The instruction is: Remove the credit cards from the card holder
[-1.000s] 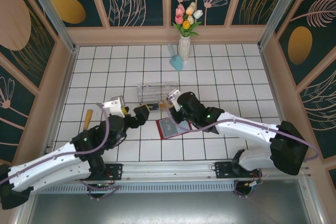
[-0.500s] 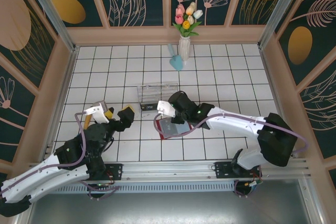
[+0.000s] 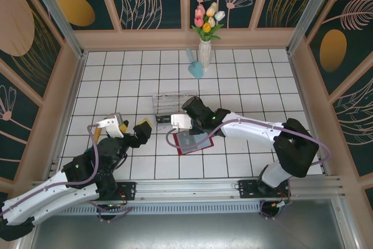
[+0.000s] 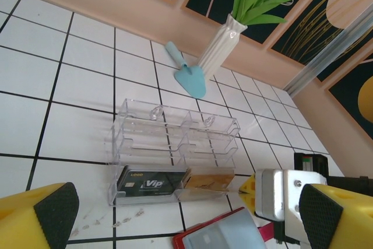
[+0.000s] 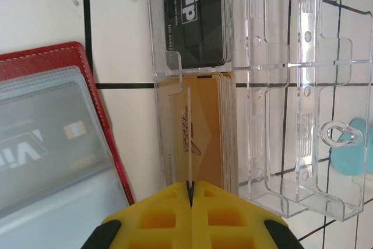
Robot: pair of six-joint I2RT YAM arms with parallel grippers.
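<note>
The right gripper had its yellow jaws pressed together on a thin card, seen edge-on and standing upright between them. From the right wrist, the card's edge lay directly over the gold-card compartment of the clear plastic box.

That compartment held a gold card, with layered edges at its side. The compartment next to it held a black VIP card, likewise layered. The box's rear tiers looked bare from the left wrist.

The card holder lay open on the tiles at 9 o'clock of the jaws in the right wrist view, red border outward and translucent pockets facing up. A silver-grey VIP card with a chip sat inside the top pocket. From above, the card holder lay at 5 o'clock of the clear plastic box, just beside it, with the right gripper between the two.

The left gripper stood at 8 o'clock of the box, near but apart. Its jaws were wide apart, the black pads at opposite lower corners of the left wrist view, with nothing between them.

A blue scoop lay at 1 o'clock of the box, touching the white vase of tulips by the back wall.
</note>
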